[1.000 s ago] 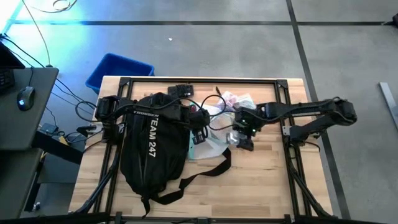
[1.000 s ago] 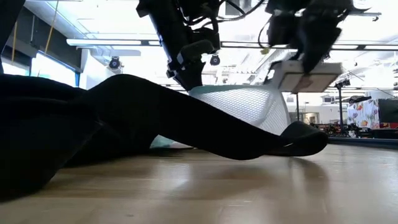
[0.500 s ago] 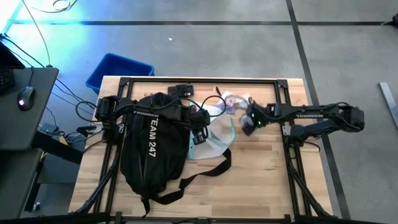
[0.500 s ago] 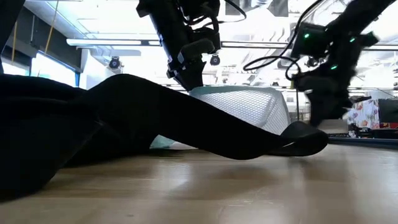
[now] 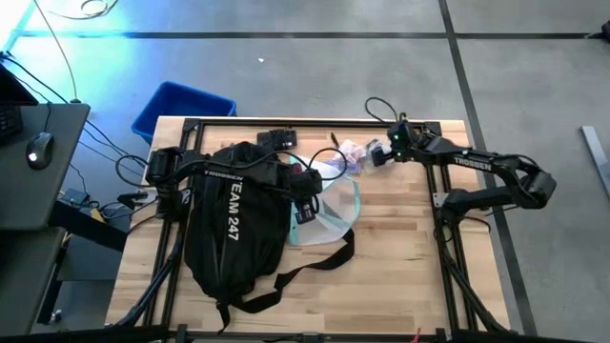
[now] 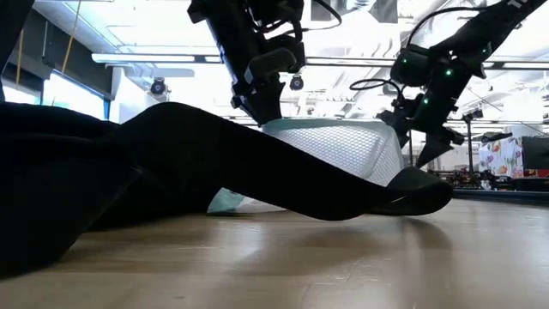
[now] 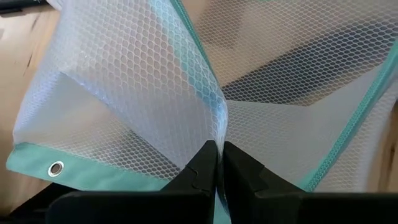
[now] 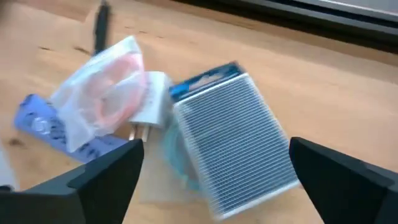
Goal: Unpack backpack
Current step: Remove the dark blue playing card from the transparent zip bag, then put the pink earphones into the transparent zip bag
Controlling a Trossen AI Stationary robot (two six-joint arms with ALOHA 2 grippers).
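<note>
Reading "TEAM 247" in white, the backpack (image 5: 233,229) lies on the table's (image 5: 400,286) left half. The left gripper (image 7: 217,163) pinches a clear mesh pouch (image 7: 143,99) with teal trim beside it. The right gripper (image 5: 386,151), fingers wide and empty, hovers above a ribbed silver box (image 8: 233,137), a white plug (image 8: 149,107) and a plastic bag (image 8: 102,93).

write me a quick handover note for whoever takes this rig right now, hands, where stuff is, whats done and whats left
Left hand: shut on the mesh pouch, holding it beside the backpack's open top.
Right hand: open and empty, at the far edge of the table, over the small box lying there.
Backpack: lying flat on the table's left half, straps trailing toward the near edge.
Done: small box, white plug and a clear bag of cable lie in a pile at the far edge.
Left: pouch not yet set down; whether anything is inside the backpack cannot be seen.
</note>
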